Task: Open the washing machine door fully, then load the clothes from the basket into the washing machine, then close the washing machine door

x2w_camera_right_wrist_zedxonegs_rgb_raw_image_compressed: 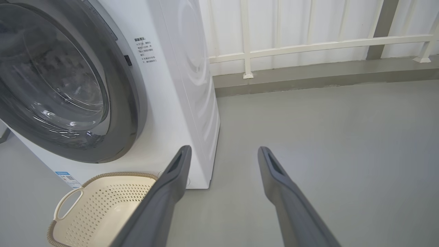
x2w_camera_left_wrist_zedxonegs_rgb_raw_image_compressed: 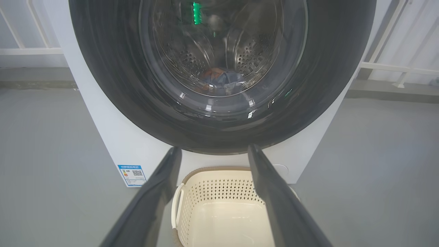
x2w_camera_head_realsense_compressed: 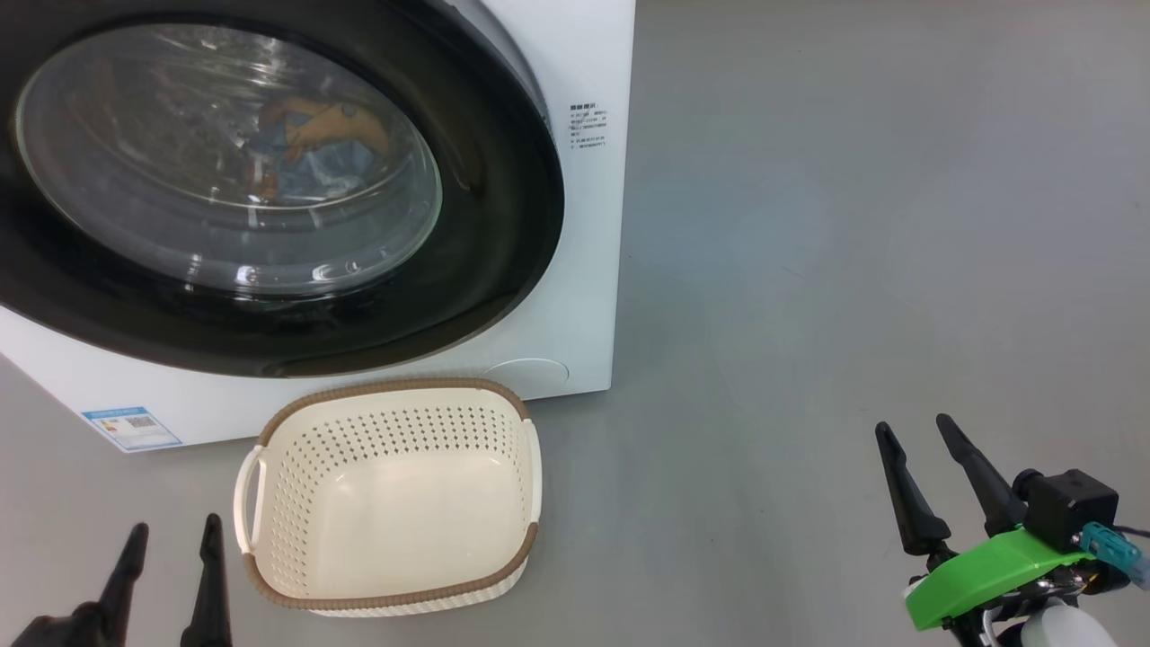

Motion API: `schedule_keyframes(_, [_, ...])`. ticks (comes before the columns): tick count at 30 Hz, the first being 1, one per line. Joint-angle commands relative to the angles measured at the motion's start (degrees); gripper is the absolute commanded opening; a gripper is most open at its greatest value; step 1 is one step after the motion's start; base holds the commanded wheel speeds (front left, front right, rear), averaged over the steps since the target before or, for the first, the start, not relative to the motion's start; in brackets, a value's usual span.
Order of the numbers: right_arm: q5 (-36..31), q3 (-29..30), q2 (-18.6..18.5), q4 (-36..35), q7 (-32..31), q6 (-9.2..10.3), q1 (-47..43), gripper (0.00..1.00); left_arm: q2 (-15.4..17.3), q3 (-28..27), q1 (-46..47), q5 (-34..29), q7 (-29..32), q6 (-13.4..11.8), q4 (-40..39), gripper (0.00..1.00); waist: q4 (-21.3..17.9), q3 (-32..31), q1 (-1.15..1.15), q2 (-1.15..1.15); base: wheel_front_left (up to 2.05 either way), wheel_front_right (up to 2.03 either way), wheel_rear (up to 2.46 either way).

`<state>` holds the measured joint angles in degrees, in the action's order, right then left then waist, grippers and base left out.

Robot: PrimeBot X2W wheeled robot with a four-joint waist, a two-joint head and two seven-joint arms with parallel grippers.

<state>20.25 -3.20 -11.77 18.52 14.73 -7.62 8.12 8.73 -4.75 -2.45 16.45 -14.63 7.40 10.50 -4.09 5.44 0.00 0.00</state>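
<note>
Resting just beside spread left jaws, basket [x2w_camera_head_realsense_compressed: 395,431]; right jaws well apart.

A smooth, matte grey floor [x2w_camera_head_realsense_compressed: 853,225] spreads out under soft, even light, with a pale sheen and only faint shadows. Along its far edge runs a low grey kerb [x2w_camera_right_wrist_zedxonegs_rgb_raw_image_compressed: 308,77], a shade darker than the floor. On the kerb stands a cream-white railing [x2w_camera_right_wrist_zedxonegs_rgb_raw_image_compressed: 308,44] of slim upright posts and one horizontal bar, one post's small foot plate [x2w_camera_right_wrist_zedxonegs_rgb_raw_image_compressed: 246,74] resting on it, and behind the railing rises a white panelled wall [x2w_camera_right_wrist_zedxonegs_rgb_raw_image_compressed: 291,20], broken at one side by a grey upright column [x2w_camera_right_wrist_zedxonegs_rgb_raw_image_compressed: 379,27].
</note>
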Motion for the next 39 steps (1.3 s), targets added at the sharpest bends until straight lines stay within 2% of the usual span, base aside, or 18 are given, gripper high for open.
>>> schedule_keyframes(1, [0.0, 0.0, 0.0, 0.0, 0.0, 0.0, 0.01, 0.0, 0.0, 0.0, 0.0, 0.0, 0.0, 0.0, -0.04, 0.0, 0.0, 0.0, 0.0, 0.0, 0.0, 0.0, 0.0])
schedule_keyframes(7, [0.52, -0.1, 1.77, 3.28, -0.2, 0.0, -0.7, 0.0, -2.49, 0.77, -0.09, 0.47, 0.22, -0.01, 3.14, 0.0, 0.02, 0.0, 0.0, 0.0, 0.0, 0.0, 0.0])
schedule_keyframes(13, [4.05, 0.31, 2.06, 2.79, -1.15, 0.01, -0.88, 0.0, -2.65, 0.63, 0.2, 4.11, 1.27, -0.01, 3.03, 0.0, 0.23, -0.41, 0.13, 0.0, 0.0, 0.0, 0.0])
schedule_keyframes(18, [6.97, 0.64, 2.3, 2.55, -1.94, 0.01, -0.9, 0.0, -2.79, 0.56, 0.6, 7.14, 2.09, 0.0, 3.13, 0.0, 0.39, -0.51, 0.01, 0.0, 0.0, 0.0, 0.0])
schedule_keyframes(39, [19.16, 2.14, 3.38, 1.28, -5.36, 0.03, -1.05, 0.0, -3.36, 0.12, 2.16, 19.83, 5.61, 0.02, 3.26, 0.0, 1.08, -1.38, 0.0, 0.0, 0.0, 0.0, 0.0])
